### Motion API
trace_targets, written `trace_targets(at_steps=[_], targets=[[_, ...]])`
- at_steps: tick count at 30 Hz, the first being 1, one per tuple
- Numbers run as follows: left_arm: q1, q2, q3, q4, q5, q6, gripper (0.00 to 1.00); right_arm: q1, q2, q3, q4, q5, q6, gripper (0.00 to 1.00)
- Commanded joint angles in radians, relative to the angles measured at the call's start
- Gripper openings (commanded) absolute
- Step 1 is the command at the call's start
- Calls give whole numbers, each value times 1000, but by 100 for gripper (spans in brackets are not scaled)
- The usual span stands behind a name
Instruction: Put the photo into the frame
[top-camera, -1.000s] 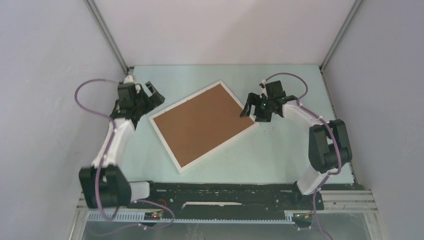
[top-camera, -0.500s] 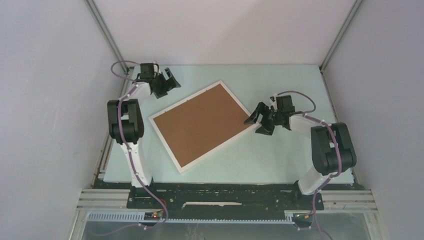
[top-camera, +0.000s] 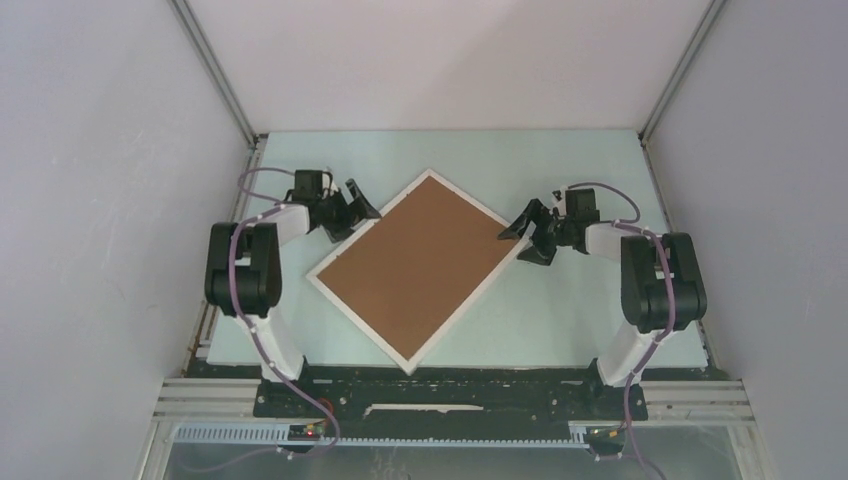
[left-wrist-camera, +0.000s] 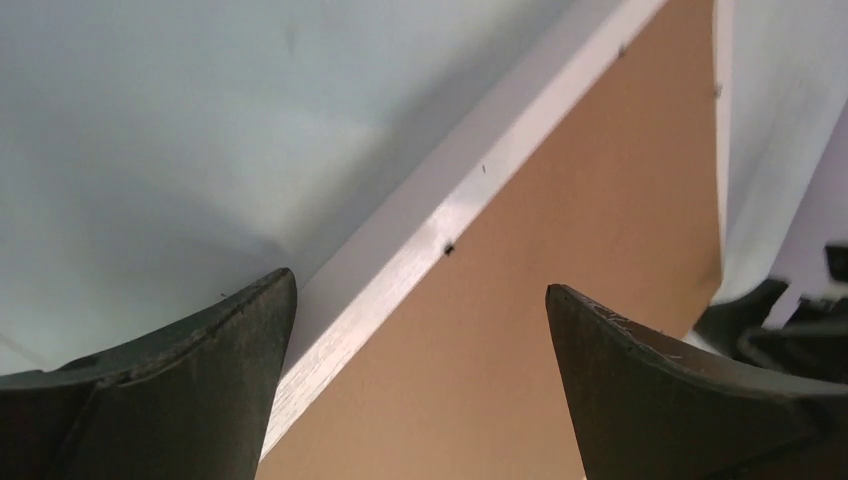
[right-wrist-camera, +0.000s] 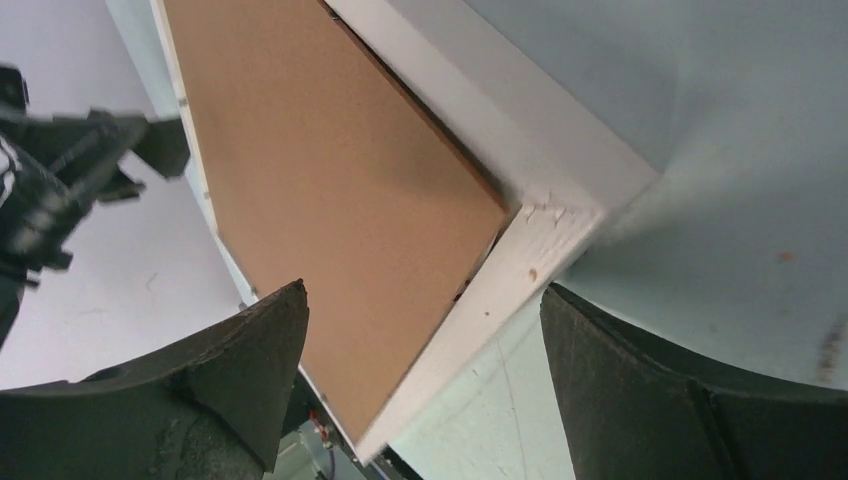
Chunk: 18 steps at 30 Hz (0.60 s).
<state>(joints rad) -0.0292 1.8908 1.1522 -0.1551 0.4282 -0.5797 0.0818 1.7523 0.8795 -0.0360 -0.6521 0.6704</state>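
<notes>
In the middle of the tabletop (top-camera: 570, 310) the frame (left-wrist-camera: 400, 250) lies turned like a diamond, brown backing board (top-camera: 412, 268) facing up, with the left gripper (top-camera: 358, 220) at its far-left edge and the right gripper (top-camera: 516, 245) at its right corner, both sets of jaws wide open and gripping nothing.

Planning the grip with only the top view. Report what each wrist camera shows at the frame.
Observer: Left wrist: the left fingers stand open astride the frame's white rail, one on the table side, one over the board.
Operator: Now the right wrist.
Observer: The right fingers stand open either side of a frame corner with scuffed paint.
Operator: Check the board there.
Observer: A dark gap shows between board and frame beside that corner.
</notes>
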Motion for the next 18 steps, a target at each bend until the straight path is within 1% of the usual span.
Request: trace_targets(at_steps=[1, 4, 6, 7, 9, 11, 13, 14, 15, 17, 18], targets=[[-98, -174, -202, -12, 115, -66, 100, -22, -28, 75, -72, 38, -90, 92], [-115, -284, -287, -31, 80, -55, 100, -31, -58, 125, -246, 182, -176, 92], [-114, -340, -281, -87, 16, 13, 100, -35, -104, 131, -298, 252, -205, 92], [-113, -348, -263, -129, -29, 53, 100, -36, -125, 128, -305, 262, -214, 91], [-112, -336, -213, -207, -99, 111, 100, -36, -149, 126, -303, 247, -214, 88], [-110, -314, -179, -229, -103, 131, 100, -38, -160, 133, -308, 256, -218, 85], [-109, -284, -149, -226, -102, 136, 98, -48, -162, 159, -334, 309, -237, 84], [-107, -266, -129, -225, -106, 134, 97, -57, -160, 161, -318, 300, -240, 83], [-106, -249, -110, -220, -110, 132, 96, -70, -152, 162, -289, 257, -230, 81], [-102, -201, -59, -205, -97, 119, 95, -74, -111, 178, -247, 185, -196, 73], [-100, -173, -30, -198, -76, 112, 95, -73, -89, 190, -239, 172, -186, 72]])
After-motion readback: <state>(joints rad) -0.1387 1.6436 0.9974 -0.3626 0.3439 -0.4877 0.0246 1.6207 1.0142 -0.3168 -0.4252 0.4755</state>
